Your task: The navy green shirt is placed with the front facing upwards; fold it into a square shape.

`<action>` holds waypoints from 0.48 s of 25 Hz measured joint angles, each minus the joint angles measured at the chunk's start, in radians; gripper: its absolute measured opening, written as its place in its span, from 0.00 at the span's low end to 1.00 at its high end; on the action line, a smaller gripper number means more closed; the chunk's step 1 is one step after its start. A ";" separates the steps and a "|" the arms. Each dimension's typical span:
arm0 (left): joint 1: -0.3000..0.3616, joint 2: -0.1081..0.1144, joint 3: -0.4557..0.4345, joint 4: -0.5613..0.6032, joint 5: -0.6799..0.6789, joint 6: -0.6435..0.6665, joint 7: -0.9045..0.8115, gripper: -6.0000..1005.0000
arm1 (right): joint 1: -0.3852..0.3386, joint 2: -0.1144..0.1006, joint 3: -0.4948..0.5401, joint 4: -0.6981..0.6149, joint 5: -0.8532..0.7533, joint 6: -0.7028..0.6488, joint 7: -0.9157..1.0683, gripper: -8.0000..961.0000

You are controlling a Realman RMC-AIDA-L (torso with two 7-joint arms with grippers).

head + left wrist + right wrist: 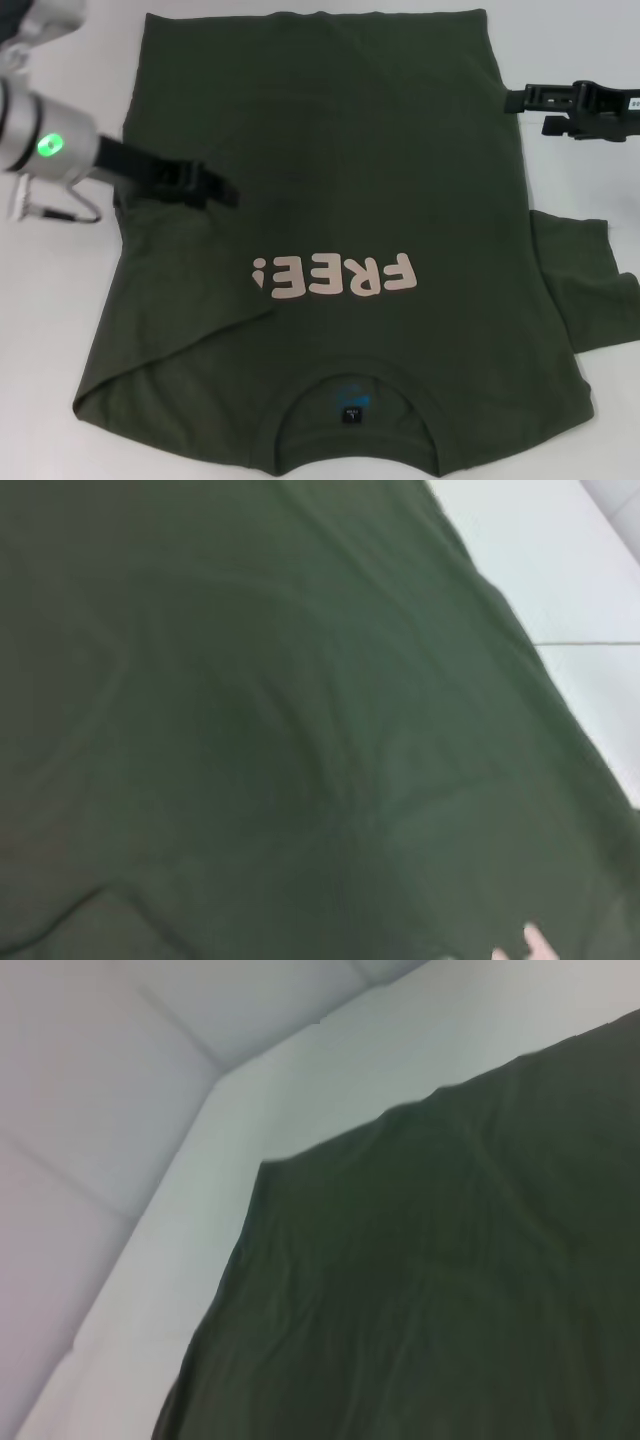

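Note:
The navy green shirt (340, 200) lies flat on the white table (60, 330), front up, with pink "FREE!" lettering (335, 277) and the collar with its label (352, 410) at the near edge. Its left sleeve is folded in over the body; the right sleeve (585, 285) still sticks out sideways. My left gripper (215, 190) hovers over the shirt's left part, beside the folded-in edge. My right gripper (518, 99) sits at the shirt's right edge, near the far hem corner. The left wrist view is filled with green cloth (260, 730); the right wrist view shows a shirt corner (420, 1290).
White table surface (250, 1110) surrounds the shirt, with bare strips to the left and right in the head view. A table seam or edge (590, 642) shows beyond the cloth in the left wrist view.

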 joint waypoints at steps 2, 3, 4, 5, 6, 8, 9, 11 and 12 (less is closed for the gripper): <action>0.074 -0.014 0.001 0.057 -0.062 0.038 0.123 0.41 | -0.001 -0.010 -0.009 -0.003 -0.005 -0.030 -0.019 0.98; 0.109 -0.023 0.002 0.080 -0.094 0.058 0.197 0.43 | -0.002 -0.013 -0.013 -0.007 -0.007 -0.044 -0.027 0.98; 0.147 -0.033 0.002 0.108 -0.128 0.077 0.280 0.45 | -0.005 -0.015 -0.014 -0.017 -0.011 -0.058 -0.036 0.98; 0.189 -0.048 0.002 0.133 -0.160 0.103 0.368 0.47 | -0.008 -0.015 -0.015 -0.025 -0.011 -0.066 -0.042 0.98; 0.227 -0.062 0.004 0.155 -0.190 0.127 0.439 0.48 | -0.013 -0.015 -0.016 -0.036 -0.012 -0.074 -0.054 0.98; 0.303 -0.098 0.005 0.194 -0.249 0.183 0.581 0.52 | -0.024 -0.013 -0.018 -0.057 -0.012 -0.083 -0.077 0.98; 0.329 -0.114 0.006 0.212 -0.269 0.196 0.626 0.54 | -0.027 -0.012 -0.019 -0.062 -0.012 -0.083 -0.086 0.98; 0.379 -0.134 0.028 0.232 -0.308 0.206 0.678 0.71 | -0.031 -0.012 -0.022 -0.067 -0.017 -0.084 -0.096 0.98; 0.404 -0.136 0.049 0.220 -0.330 0.205 0.682 0.71 | -0.031 -0.015 -0.023 -0.067 -0.028 -0.087 -0.095 0.98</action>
